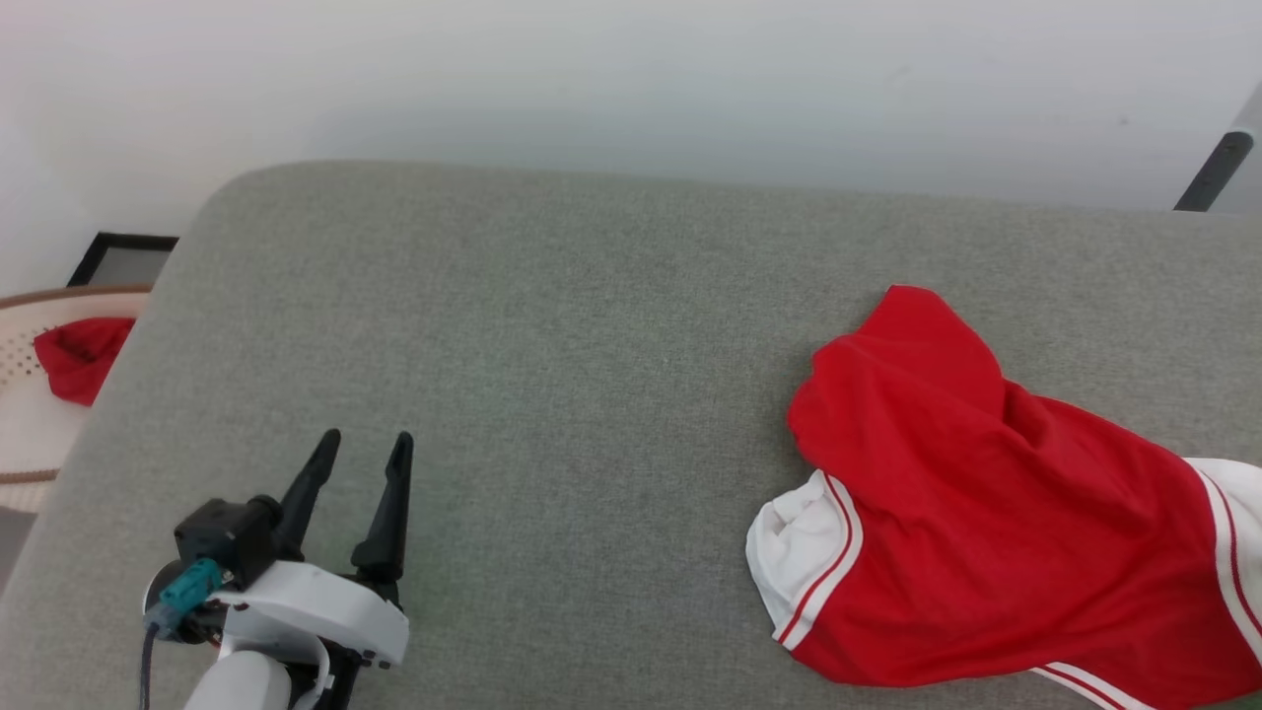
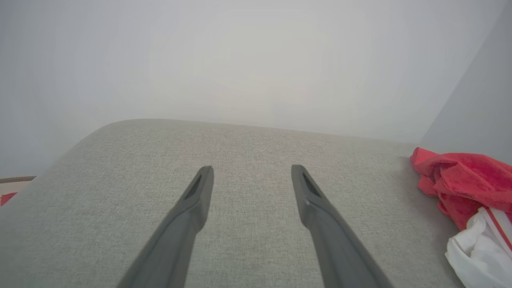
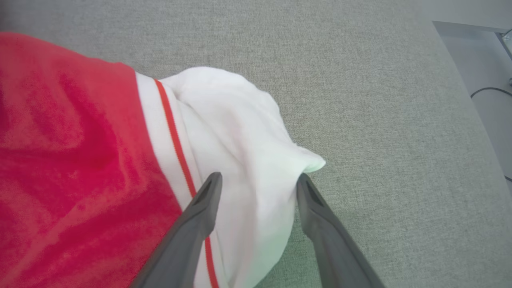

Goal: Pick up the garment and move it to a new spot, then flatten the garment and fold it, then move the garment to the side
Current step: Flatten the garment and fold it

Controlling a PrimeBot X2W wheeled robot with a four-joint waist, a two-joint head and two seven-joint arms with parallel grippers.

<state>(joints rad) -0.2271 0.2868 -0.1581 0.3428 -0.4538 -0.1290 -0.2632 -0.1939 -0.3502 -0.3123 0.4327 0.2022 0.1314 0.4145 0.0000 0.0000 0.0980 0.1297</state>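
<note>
The garment (image 1: 986, 552), bright red with white sleeves and striped trim, lies crumpled at the right end of a grey cushioned surface (image 1: 592, 345) and runs past the right edge of the head view. In the right wrist view my right gripper (image 3: 258, 178) stands open, its two fingers apart on either side of a bunched white sleeve (image 3: 240, 132) of the garment (image 3: 72, 160). Over bare cushion at the lower left, far from the cloth, my left gripper (image 1: 367, 439) is open and empty. The left wrist view has the left gripper (image 2: 252, 170) spread wide, with the garment (image 2: 464, 180) off to the right.
A pale woven basket (image 1: 59, 296) stands beyond the cushion's left edge, holding a small red scrap (image 1: 79, 355). A dark frame (image 1: 118, 258) leans by the wall behind it. A dark pole (image 1: 1213, 173) is at the upper right. A cable (image 3: 488, 92) lies on the floor past the cushion's edge.
</note>
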